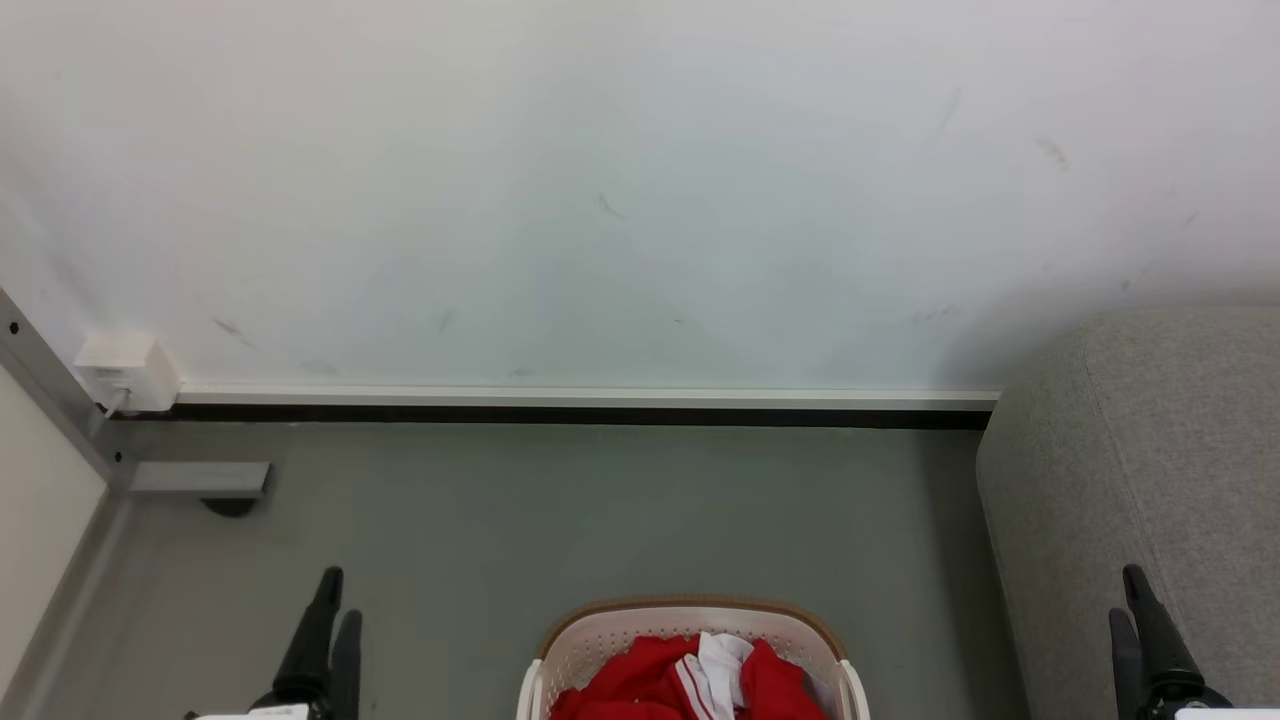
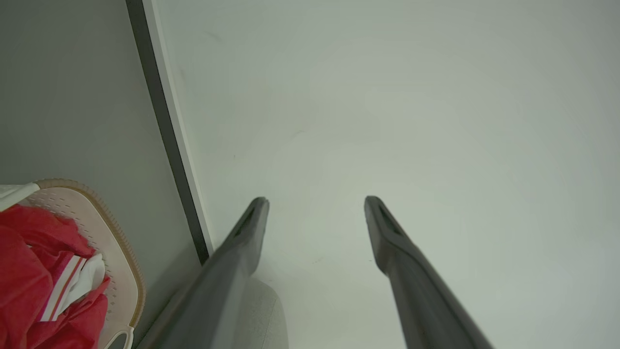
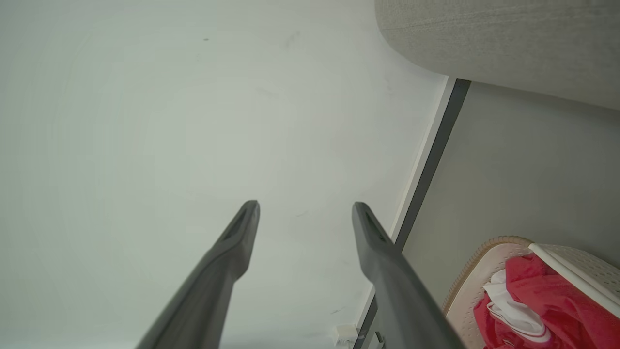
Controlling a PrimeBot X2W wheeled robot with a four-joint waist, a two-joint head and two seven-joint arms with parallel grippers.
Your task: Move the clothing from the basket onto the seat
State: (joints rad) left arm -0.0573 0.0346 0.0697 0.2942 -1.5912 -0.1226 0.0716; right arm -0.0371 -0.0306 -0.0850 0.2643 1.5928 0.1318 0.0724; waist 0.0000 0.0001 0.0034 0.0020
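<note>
The red clothing (image 1: pixel 640 682) lies crumpled in the laundry basket (image 1: pixel 600 640), its white striped panel running toward the far rim; the heap shows no clear long axis. The head view's bottom edge cuts off the basket's near part and most of the garments. The basket stands on the floor (image 1: pixel 600 510) between the left claw (image 1: pixel 340 595) and right claw (image 1: pixel 1126 592), apart from each. Both claws are spread, holding nothing. The grey sofa (image 1: pixel 1150 480) rises beside the right claw.

Scuffed white wall (image 1: pixel 640 150), grey floor (image 1: pixel 560 510)
</note>
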